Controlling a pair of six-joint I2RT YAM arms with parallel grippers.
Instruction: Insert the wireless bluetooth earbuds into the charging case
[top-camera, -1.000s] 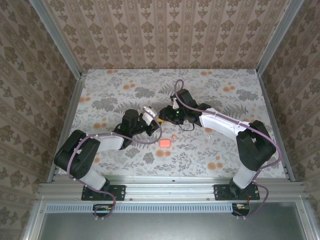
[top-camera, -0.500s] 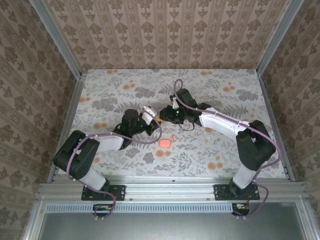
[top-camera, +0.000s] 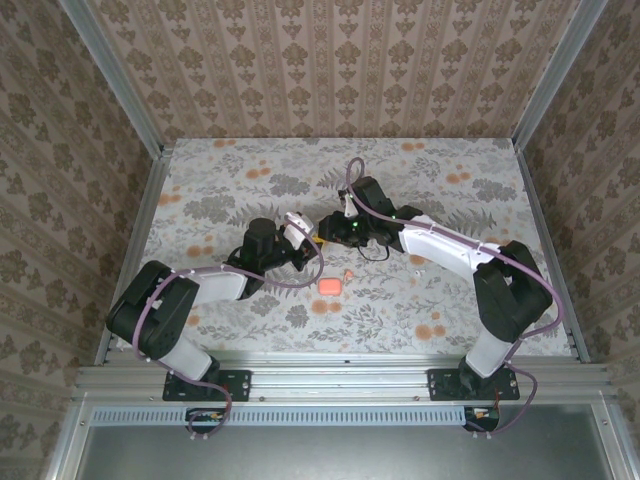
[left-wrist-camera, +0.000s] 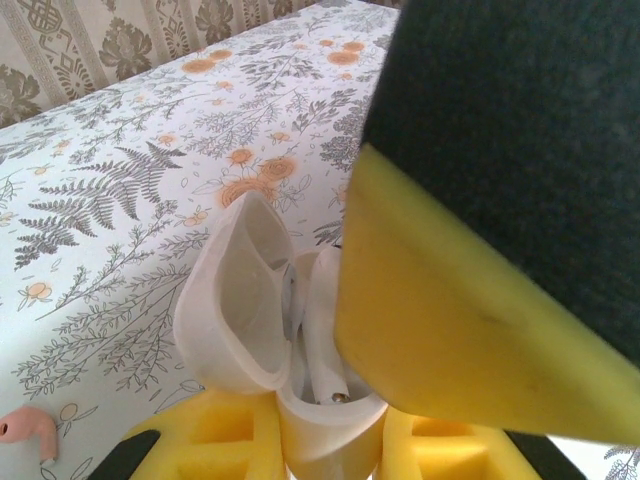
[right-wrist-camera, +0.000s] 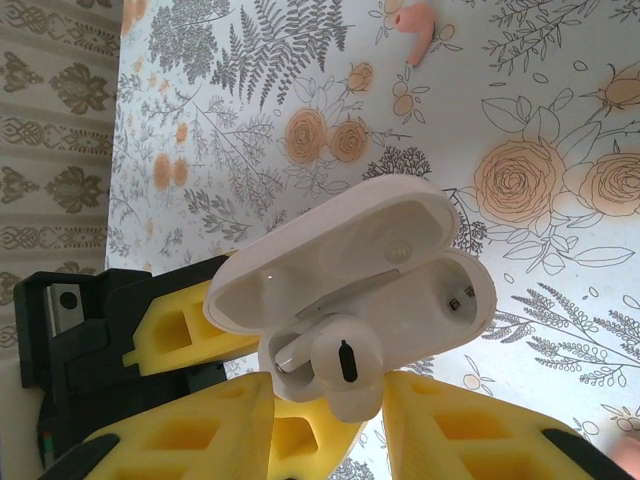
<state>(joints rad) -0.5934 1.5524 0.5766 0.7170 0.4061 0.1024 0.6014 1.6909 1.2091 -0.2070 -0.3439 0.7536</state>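
My left gripper (top-camera: 303, 240) is shut on the lower half of a white charging case (right-wrist-camera: 400, 235) whose lid stands open. A white earbud (right-wrist-camera: 345, 365) leans tilted in the case's left socket, its stem (left-wrist-camera: 325, 345) down in the well. My right gripper (right-wrist-camera: 330, 385) is open around this bud: the bud touches the right finger, with a gap on the left. The case's other socket (right-wrist-camera: 455, 295) is bare. A coral-pink earbud (right-wrist-camera: 415, 25) lies on the table beyond the case. From above, both grippers meet at the case (top-camera: 297, 226) in mid-table.
A coral-pink case (top-camera: 330, 286) lies on the floral tablecloth in front of the grippers, with the pink bud (top-camera: 347, 273) beside it. Another small white bud (top-camera: 417, 261) lies under my right forearm. Metal rails and patterned walls (top-camera: 120, 100) bound the table.
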